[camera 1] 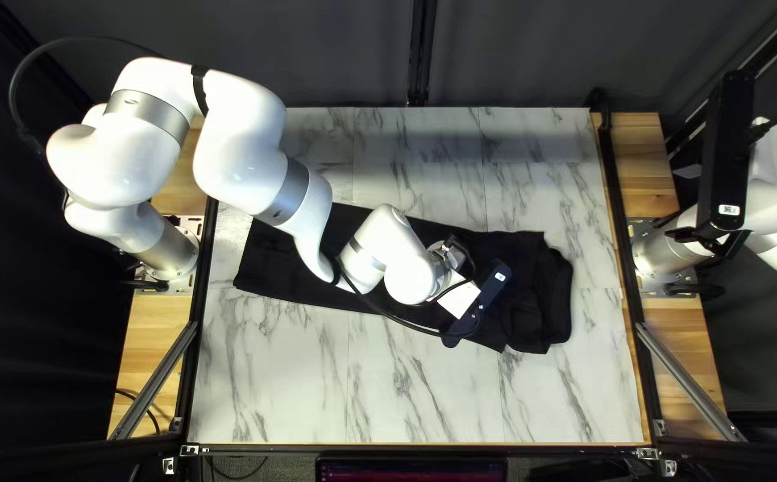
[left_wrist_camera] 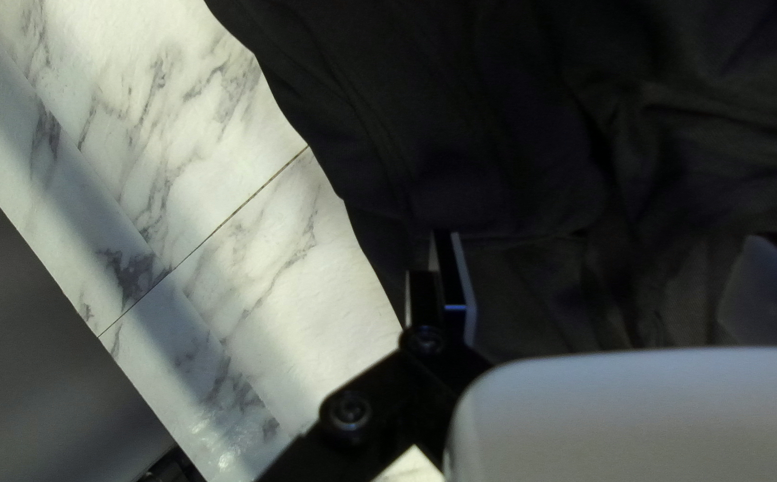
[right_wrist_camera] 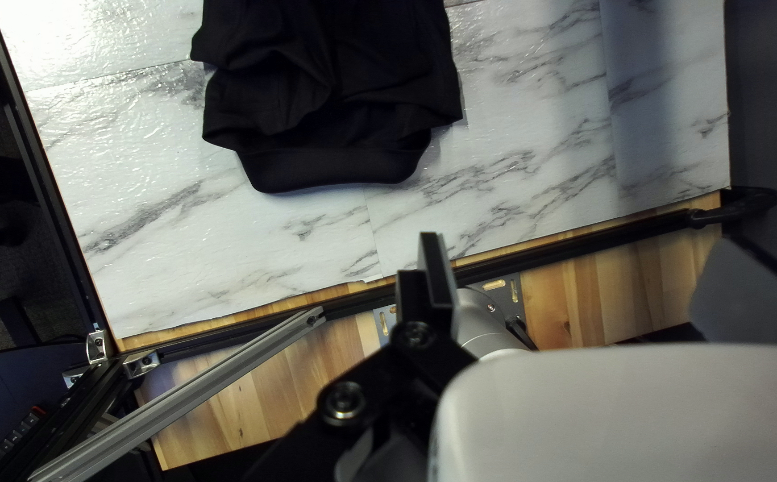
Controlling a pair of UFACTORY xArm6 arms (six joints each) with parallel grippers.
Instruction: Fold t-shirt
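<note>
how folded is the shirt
Looks partly folded: the shirt lies in a long strip, rumpled at the right of the top left view.

Bright light washes the table (camera 1: pixel 424 393), while a soft-edged band of shadow crosses its far part. White glare speckles its near side in the right wrist view. Folds sink into near-darkness on the black t-shirt (camera 1: pixel 544 290); the far curtain (camera 1: pixel 335 54) is dim.

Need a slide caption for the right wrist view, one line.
Open right gripper held clear of the rumpled black T-shirt on the marble-patterned table.
</note>
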